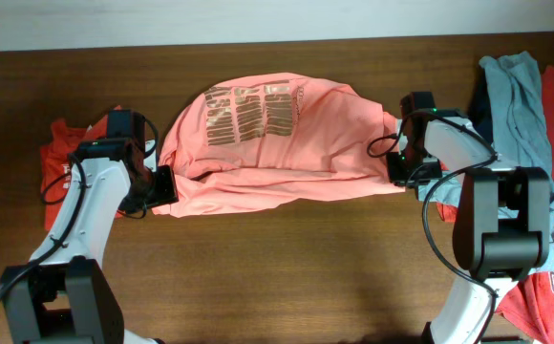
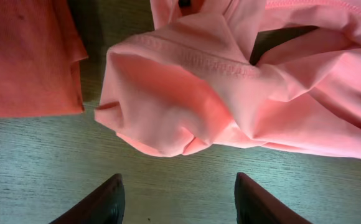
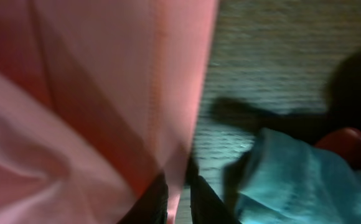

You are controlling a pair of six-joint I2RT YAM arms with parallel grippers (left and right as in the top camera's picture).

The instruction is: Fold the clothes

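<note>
Dark wooden surface (image 1: 287,268) | salmon-pink cotton T-shirt with bronze lettering (image 1: 287,143) lies centre | left hand (image 2: 179,186) released beside its corner | right hand (image 3: 179,198) slightly open at its edge | tip: grip both corners evenly before folding

Lettered T-shirt (image 1: 277,143) mid-bench (image 1: 258,258), folded shirt (image 1: 62,161) to its left, heap of shirts (image 1: 521,105) to its right, left claw (image 2: 177,186) and right claw (image 3: 177,190) at its ends.

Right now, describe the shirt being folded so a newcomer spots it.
On the brown table, look in the middle, between the left arm and right arm. The salmon-pink shirt there is spread widest, and only it bears bronze striped lettering.
</note>
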